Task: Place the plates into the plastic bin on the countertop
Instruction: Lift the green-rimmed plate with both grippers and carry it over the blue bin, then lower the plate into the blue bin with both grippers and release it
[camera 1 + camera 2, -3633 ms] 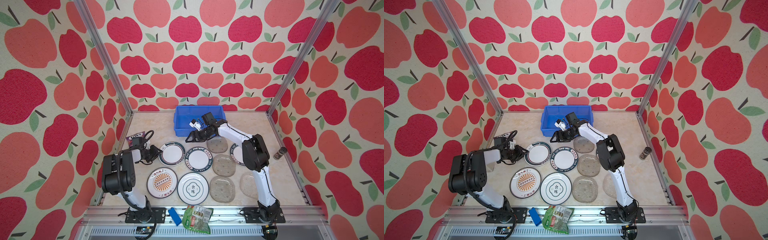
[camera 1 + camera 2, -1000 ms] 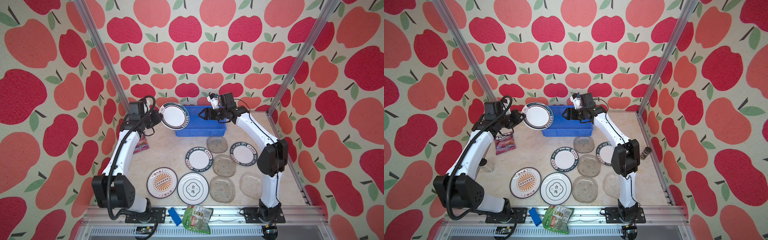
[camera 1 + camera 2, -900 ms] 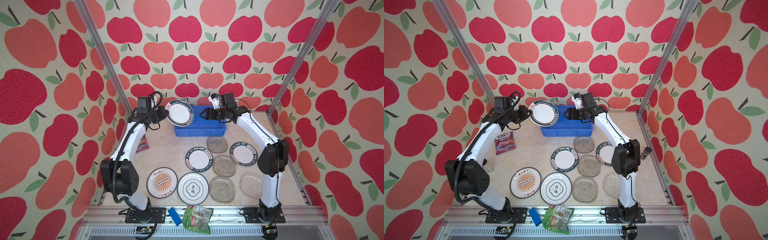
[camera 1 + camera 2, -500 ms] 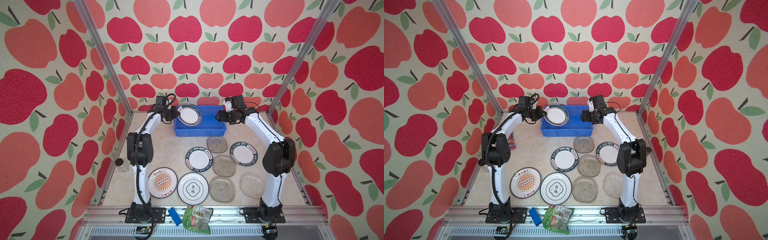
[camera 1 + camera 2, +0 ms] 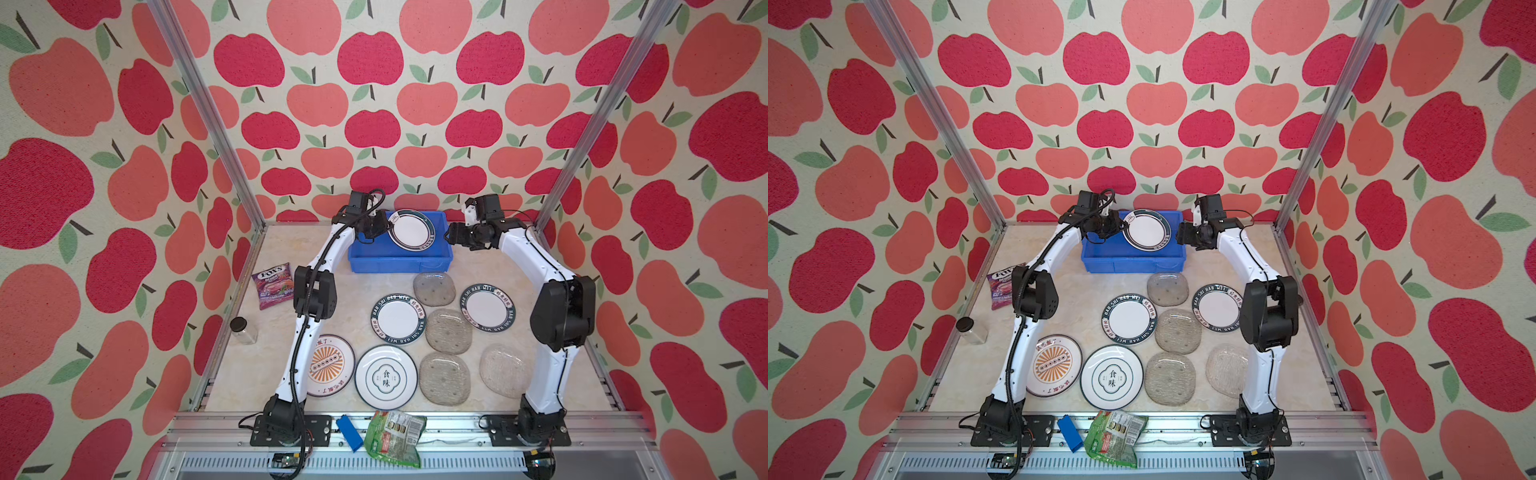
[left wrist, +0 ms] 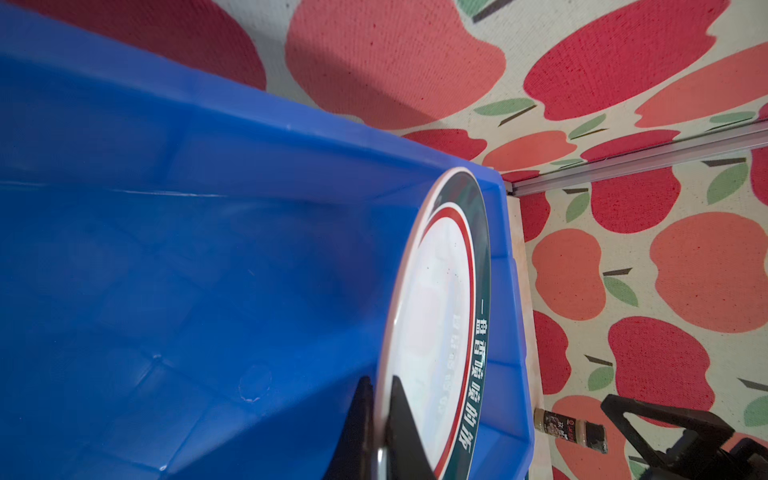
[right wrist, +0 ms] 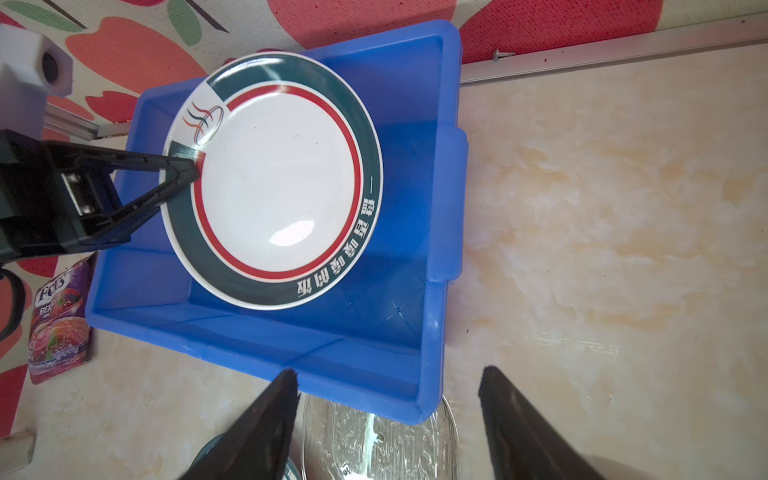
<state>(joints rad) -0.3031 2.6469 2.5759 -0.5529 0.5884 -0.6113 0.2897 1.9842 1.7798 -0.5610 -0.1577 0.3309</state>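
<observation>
In both top views the plastic bin (image 5: 399, 262) sits at upper centre of the countertop (image 5: 274, 257). A raised plate (image 5: 411, 230) hangs over the bin, the left gripper (image 5: 384, 227) on its left edge. The right gripper (image 5: 451, 237) hovers just right of the bin. Eight plates (image 5: 398, 319) lie below the bin. A candy packet (image 5: 273, 284) and a jar (image 5: 243, 330) lie at centre left.
</observation>
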